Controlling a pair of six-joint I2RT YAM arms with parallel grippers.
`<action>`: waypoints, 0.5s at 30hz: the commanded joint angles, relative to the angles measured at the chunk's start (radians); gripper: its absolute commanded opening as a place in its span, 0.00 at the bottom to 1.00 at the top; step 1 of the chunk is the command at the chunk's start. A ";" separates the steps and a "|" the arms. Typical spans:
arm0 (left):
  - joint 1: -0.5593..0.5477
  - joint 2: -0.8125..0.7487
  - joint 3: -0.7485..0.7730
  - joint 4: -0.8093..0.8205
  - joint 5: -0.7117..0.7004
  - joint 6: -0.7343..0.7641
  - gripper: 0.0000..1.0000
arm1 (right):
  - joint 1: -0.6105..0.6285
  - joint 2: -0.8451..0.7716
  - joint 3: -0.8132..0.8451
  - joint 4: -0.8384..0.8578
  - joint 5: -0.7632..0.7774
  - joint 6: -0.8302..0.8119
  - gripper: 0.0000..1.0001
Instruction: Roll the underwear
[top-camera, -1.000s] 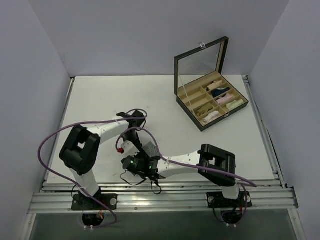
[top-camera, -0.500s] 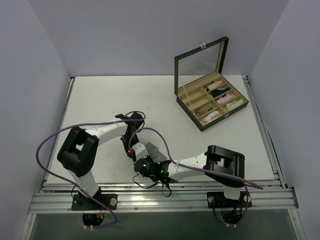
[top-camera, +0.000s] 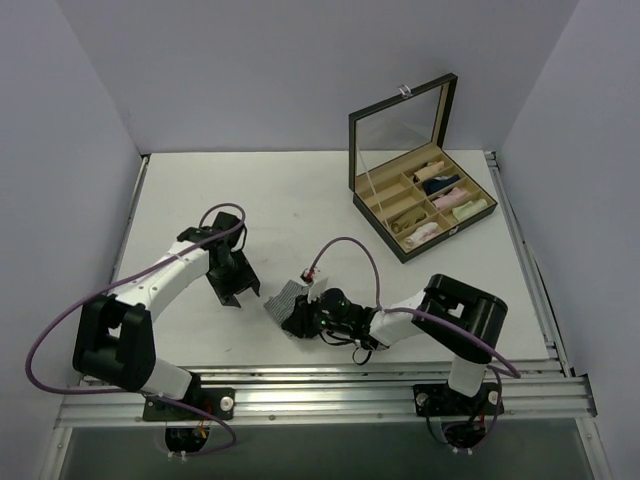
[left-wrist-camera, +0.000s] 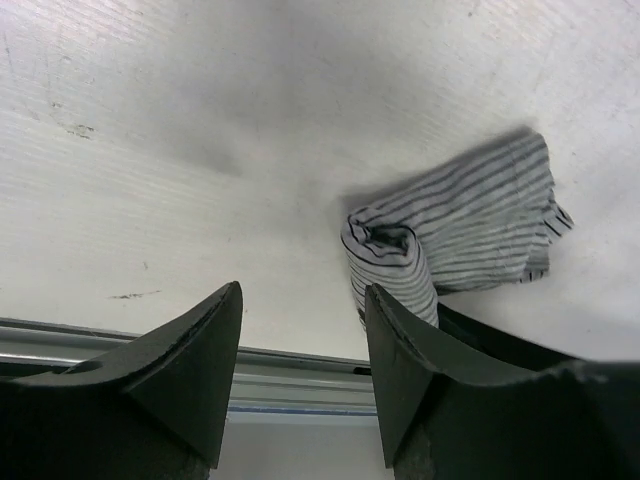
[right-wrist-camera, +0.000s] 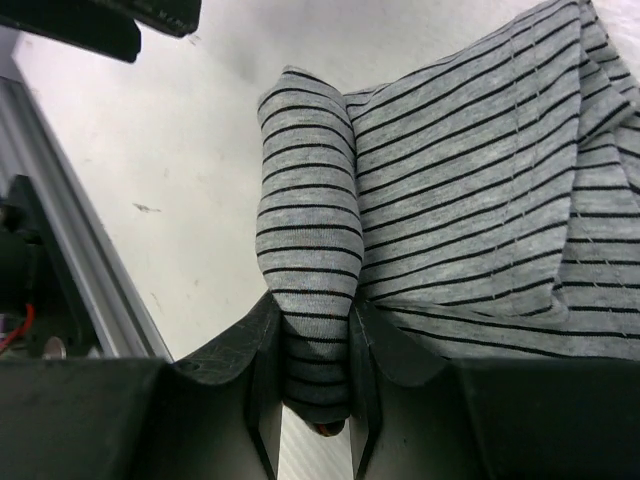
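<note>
The underwear (top-camera: 287, 297) is grey pinstriped cloth lying low on the table near the front edge, partly rolled at one end. My right gripper (top-camera: 300, 316) is shut on the rolled end; in the right wrist view the roll (right-wrist-camera: 310, 270) sits pinched between the two fingers, with the flat part (right-wrist-camera: 490, 190) spreading to the right. My left gripper (top-camera: 232, 290) is open and empty, to the left of the cloth and apart from it. In the left wrist view the underwear (left-wrist-camera: 450, 235) lies ahead on the right, beyond the open jaws.
An open black box (top-camera: 420, 200) with a raised lid stands at the back right, holding several small rolled garments in compartments. The metal rail (top-camera: 320, 385) runs along the table's front edge just below the grippers. Grey walls close in both sides.
My left gripper has let go and drawn back to the left. My right arm still lies low, its gripper holding the rolled end from the right.
</note>
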 joint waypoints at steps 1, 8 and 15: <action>-0.007 -0.060 -0.009 -0.004 -0.029 0.029 0.60 | -0.043 0.141 -0.072 -0.055 -0.114 0.018 0.00; -0.008 -0.122 -0.067 0.153 0.059 0.046 0.62 | -0.080 0.247 -0.083 0.071 -0.208 0.053 0.00; -0.050 -0.128 -0.114 0.257 0.086 0.035 0.63 | -0.097 0.273 -0.057 0.046 -0.232 0.044 0.00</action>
